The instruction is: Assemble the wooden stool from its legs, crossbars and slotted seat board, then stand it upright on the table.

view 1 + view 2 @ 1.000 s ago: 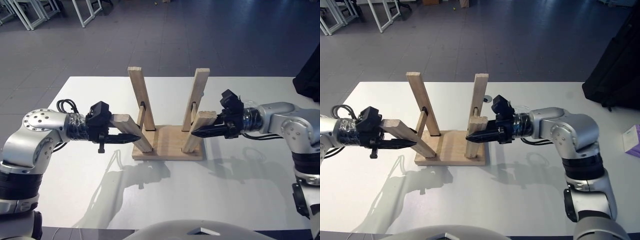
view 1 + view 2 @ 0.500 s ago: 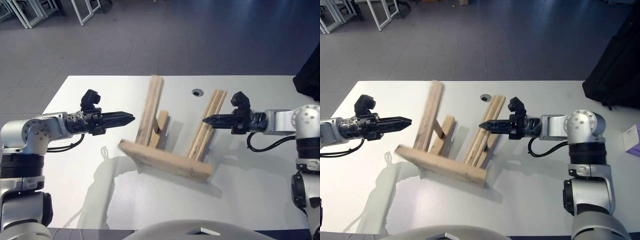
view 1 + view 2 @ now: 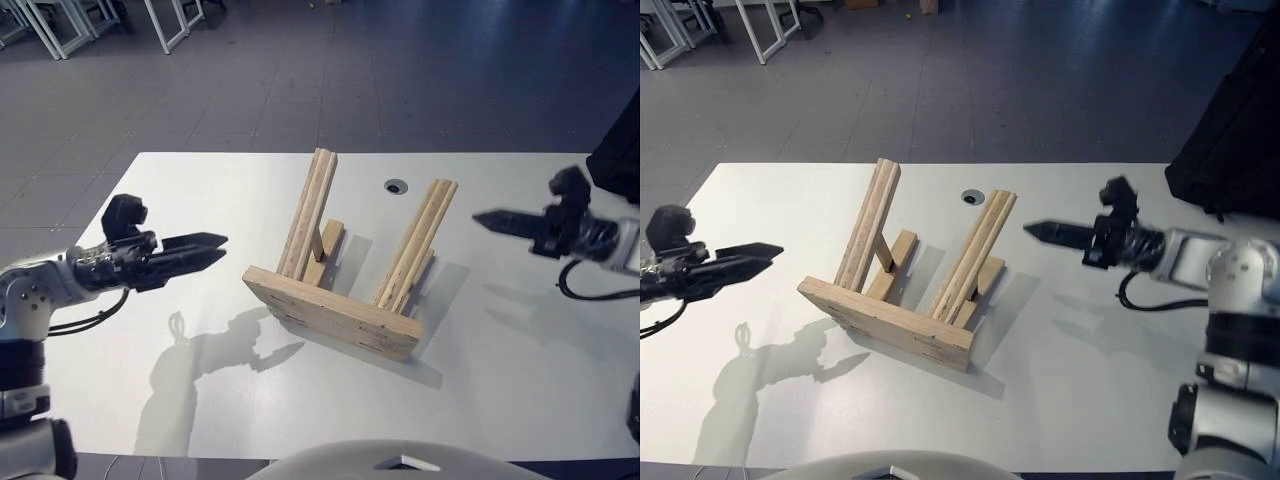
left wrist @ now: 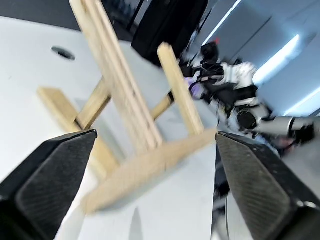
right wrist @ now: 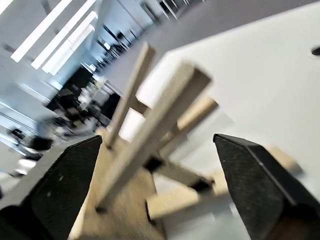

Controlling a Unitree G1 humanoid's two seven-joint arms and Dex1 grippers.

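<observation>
Left gripper [image 3: 218, 247] hangs over the table [image 3: 520, 340] on the robot's left, fingers apart, holding nothing, well apart from the stool [image 3: 335, 315]; right gripper [image 3: 482, 218] hangs on the robot's right, fingers likewise apart per its wrist view, empty, also clear of the stool; both point inward toward it.

Stool is assembled but not upright; it lies tipped between the two grippers, the seat board [image 3: 885, 322] on edge facing the robot, the legs [image 3: 310, 210] slanting away toward the far side; a crossbar [image 3: 328, 243] shows between the left pair of legs; a small hole [image 3: 395, 185] in the tabletop sits just beyond the leg ends.

Assessment: remaining work appears to be righting the stool onto its legs.

Hazards noted:
- joints look to be plain slot fits; a pull on one leg alone could draw it from the seat board or rack the frame;
- a push high on the legs may slide the stool across the smooth top instead of pivoting it; cause would be no counter-hold at the seat edge;
- uneven lift from the two sides could twist the stool and roll it over sideways;
- release before all legs bear on the table could let it tip again.
</observation>
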